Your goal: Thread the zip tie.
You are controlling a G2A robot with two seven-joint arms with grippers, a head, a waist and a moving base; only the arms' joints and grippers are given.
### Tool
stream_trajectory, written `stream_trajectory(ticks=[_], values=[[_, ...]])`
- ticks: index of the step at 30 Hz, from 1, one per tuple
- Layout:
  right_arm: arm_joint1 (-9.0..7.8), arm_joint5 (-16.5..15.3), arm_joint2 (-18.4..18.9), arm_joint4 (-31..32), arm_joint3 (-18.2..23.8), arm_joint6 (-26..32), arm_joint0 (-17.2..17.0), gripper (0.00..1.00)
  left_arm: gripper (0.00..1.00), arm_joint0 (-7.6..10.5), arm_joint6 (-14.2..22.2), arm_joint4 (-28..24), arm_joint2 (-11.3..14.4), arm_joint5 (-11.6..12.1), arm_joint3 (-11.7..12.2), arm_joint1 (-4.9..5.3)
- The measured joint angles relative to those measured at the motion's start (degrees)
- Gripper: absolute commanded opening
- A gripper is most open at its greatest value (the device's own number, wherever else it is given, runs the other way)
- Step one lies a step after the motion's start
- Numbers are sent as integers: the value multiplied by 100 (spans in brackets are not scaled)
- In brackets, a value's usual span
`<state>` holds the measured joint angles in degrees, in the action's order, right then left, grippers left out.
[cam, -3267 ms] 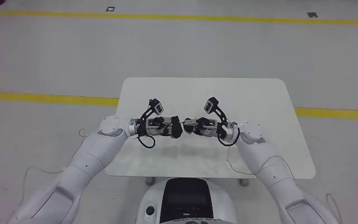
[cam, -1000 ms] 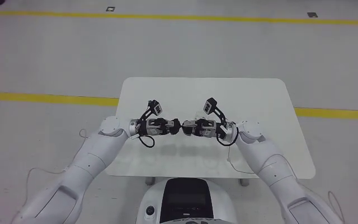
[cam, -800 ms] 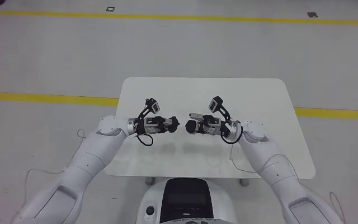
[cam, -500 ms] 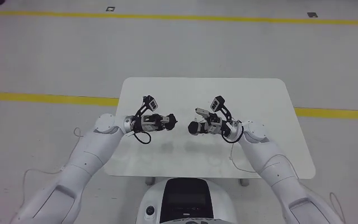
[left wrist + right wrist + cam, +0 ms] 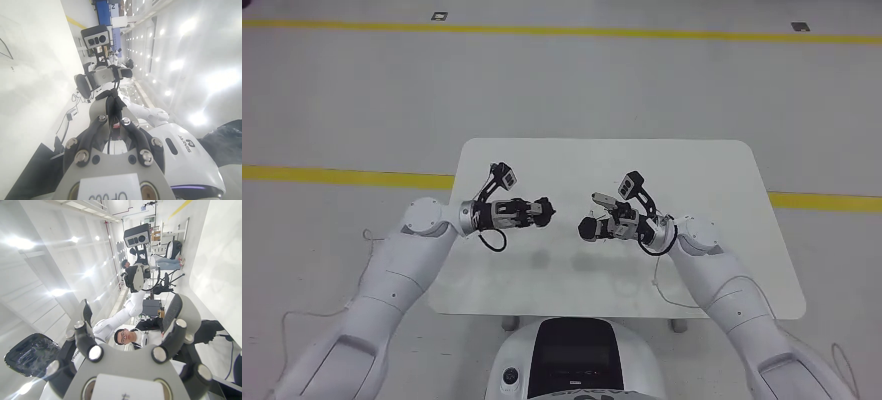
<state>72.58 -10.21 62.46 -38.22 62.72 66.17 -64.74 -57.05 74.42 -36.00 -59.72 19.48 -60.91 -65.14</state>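
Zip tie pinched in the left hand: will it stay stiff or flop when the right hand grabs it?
Probably floppy: the zip tie is a thin black strip bunched at the tips of the shut left hand, so it may bend when touched. Likely light, too: that pinch alone holds it in the air.

Lab hall: grey floor [image 5: 342, 100] with yellow tape lines [image 5: 342, 177], white rounded worktable [image 5: 692, 180], rows of ceiling spotlights [image 5: 157, 59].
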Motion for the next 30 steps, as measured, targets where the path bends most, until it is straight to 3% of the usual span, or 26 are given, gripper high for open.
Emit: stream_trajectory(ticks=[4, 7, 13, 16, 30], values=[[0, 0, 0, 0, 0, 0, 0, 100, 0, -115, 301, 452, -389, 0, 15, -138], [0, 0, 0, 0, 0, 0, 0, 100, 0, -176, 552, 485, -629, 0, 54, -258], [0, 0, 0, 0, 0, 0, 0, 100, 0, -282, 521, 202, -658, 0, 1, -405], [0, 0, 0, 0, 0, 0, 0, 100, 0, -294, 521, 10, -542, 0, 73, -412], [0, 0, 0, 0, 0, 0, 0, 100, 0, -292, 522, 25, -548, 0, 70, -411]])
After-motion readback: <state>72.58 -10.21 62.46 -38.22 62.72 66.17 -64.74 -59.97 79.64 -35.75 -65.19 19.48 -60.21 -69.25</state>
